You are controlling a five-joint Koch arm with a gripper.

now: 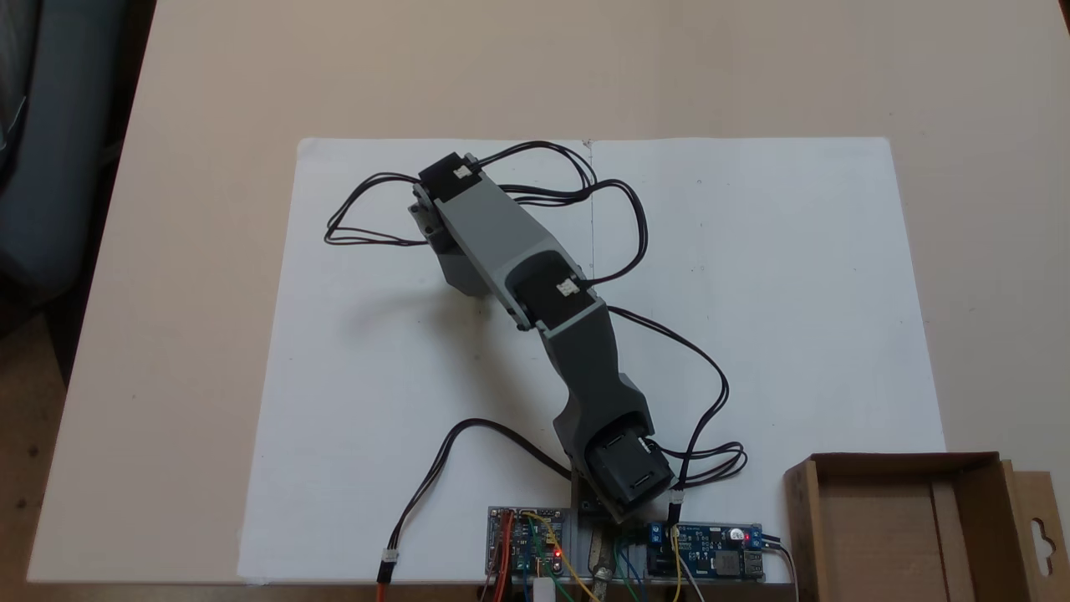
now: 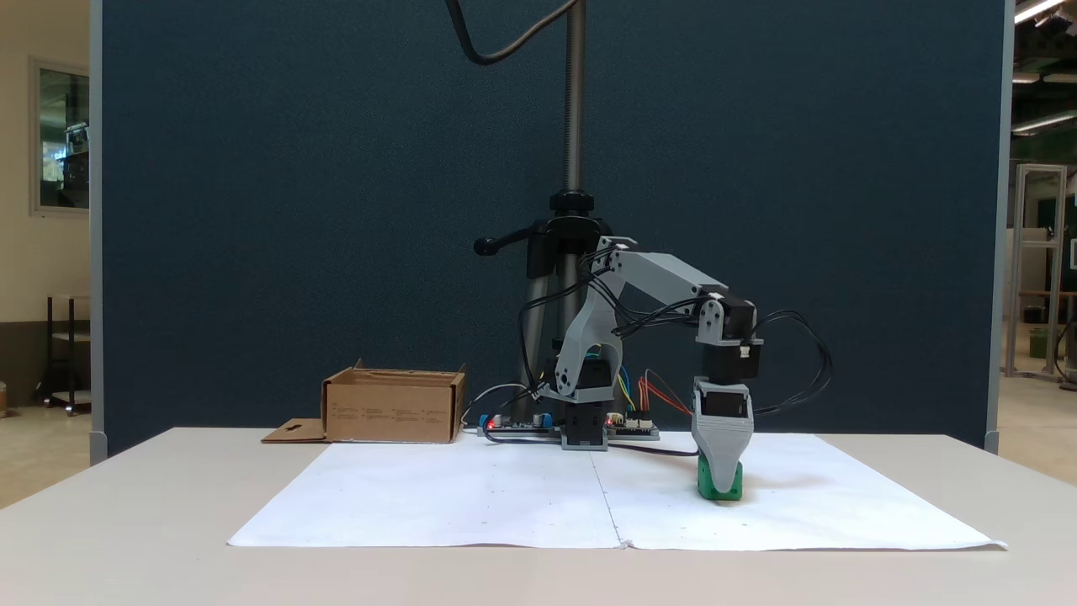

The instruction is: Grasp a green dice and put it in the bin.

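Observation:
In a fixed view the green dice (image 2: 734, 488) rests on the white paper at the right, green showing on both sides of a grey finger (image 2: 721, 446). My gripper (image 2: 720, 486) points straight down onto it, its tip at the dice's height. The two jaws line up one behind the other, so I cannot tell whether they are closed on it. From above, the grey arm (image 1: 501, 242) reaches to the upper left and hides the dice and fingertips beneath it. The brown cardboard bin (image 1: 801, 527) (image 2: 391, 412) stands apart from the arm, with nothing visible inside, its slotted flap (image 1: 1041, 535) folded out.
White paper (image 1: 752, 293) covers the middle of the beige table (image 1: 192, 251). Circuit boards (image 1: 527, 539) (image 1: 710, 548) flank the arm's base, and black cables (image 1: 368, 209) loop over the paper. A tripod pole (image 2: 575, 126) rises behind the base, before a dark blue screen.

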